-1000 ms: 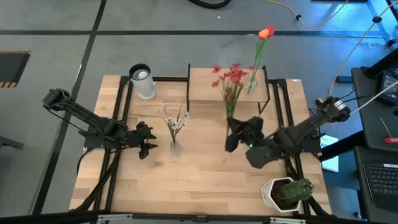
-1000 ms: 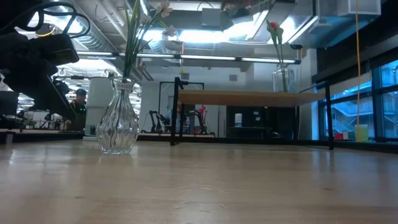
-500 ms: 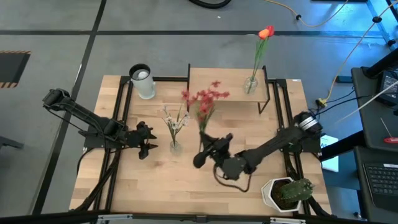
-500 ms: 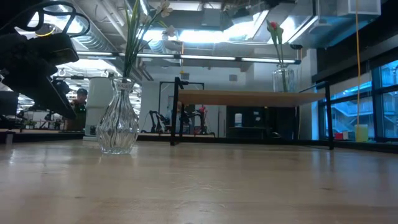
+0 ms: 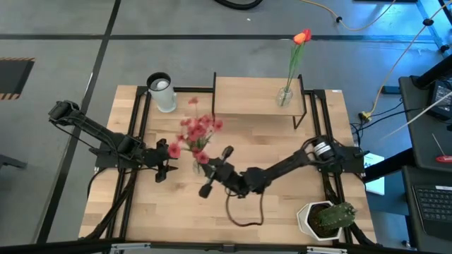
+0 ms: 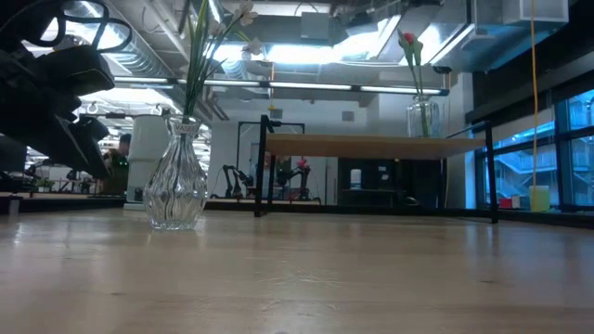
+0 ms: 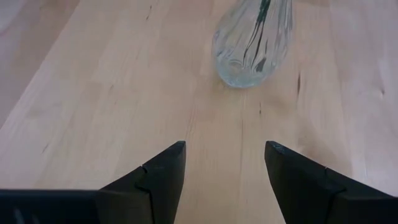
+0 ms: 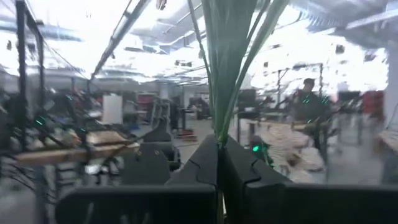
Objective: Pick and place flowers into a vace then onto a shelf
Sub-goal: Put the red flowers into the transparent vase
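Note:
My right gripper [image 5: 214,171] is shut on a bunch of red blossom sprigs [image 5: 195,132] and holds them over the middle of the table. Their blossoms spread above a clear glass vase [image 5: 198,167] that holds white blossom sprigs [image 6: 243,13]. My left gripper [image 5: 167,168] is open and low on the table's left side, with the vase [image 7: 252,43] just ahead of its fingers. On the light-wood shelf [image 5: 247,99] at the far edge stands a second glass vase [image 5: 285,97] with an orange tulip [image 5: 302,35]. My right gripper pinches the green stems [image 8: 225,118] of the red sprigs between its two shut fingers [image 8: 249,174], low on the bunch. The fingers point upward and the stems rise out of them. The bunch is lifted clear, its blossoms tilted toward the table's left above the fingers.
A white cup [image 5: 162,92] stands at the far left. A green cactus in a white pot [image 5: 326,219] sits at the near right corner. Black frame rails [image 5: 138,120] run along both table sides. A person [image 8: 306,99] shows in the room behind.
My right gripper has swung from in front of the shelf toward the table's left, stretching its arm out and carrying the red sprigs lifted clear. The blossoms have moved from the shelf's front edge to above the vase with white sprigs.

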`<action>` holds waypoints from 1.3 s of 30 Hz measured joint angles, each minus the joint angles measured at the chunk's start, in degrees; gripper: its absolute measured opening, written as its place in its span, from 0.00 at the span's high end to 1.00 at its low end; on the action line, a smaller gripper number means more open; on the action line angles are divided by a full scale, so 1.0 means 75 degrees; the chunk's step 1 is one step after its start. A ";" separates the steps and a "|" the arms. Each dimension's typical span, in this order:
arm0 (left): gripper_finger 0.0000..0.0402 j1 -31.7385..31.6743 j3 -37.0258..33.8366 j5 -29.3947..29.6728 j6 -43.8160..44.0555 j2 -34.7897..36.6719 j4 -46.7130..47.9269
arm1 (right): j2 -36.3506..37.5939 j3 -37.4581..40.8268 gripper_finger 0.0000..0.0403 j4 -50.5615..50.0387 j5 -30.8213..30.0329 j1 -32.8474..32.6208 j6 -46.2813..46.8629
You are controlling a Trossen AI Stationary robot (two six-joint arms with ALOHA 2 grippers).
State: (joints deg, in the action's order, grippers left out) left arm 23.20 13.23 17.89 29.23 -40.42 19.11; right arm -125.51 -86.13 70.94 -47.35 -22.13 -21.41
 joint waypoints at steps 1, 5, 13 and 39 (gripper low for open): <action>0.47 0.0000 0.0000 -0.0003 -0.0003 0.0000 0.0003 | -0.0175 -0.0212 1.00 -0.0005 0.0022 0.0038 -0.0245; 0.47 0.0000 0.0000 -0.0003 -0.0003 0.0000 0.0010 | -0.0674 -0.0737 1.00 -0.0041 0.0066 0.0184 -0.0906; 0.47 -0.0001 0.0000 -0.0183 0.0000 0.0000 0.0061 | -0.0956 -0.0617 0.99 -0.0085 -0.0202 0.0416 -0.0988; 0.47 -0.0002 0.0000 -0.0264 -0.0003 0.0000 0.0093 | -0.0954 0.0036 0.98 -0.1805 -0.0134 0.0699 0.0848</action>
State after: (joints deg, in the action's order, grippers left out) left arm 23.19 13.23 15.91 29.21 -40.42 19.81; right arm -132.66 -85.86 57.40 -48.36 -16.88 -15.05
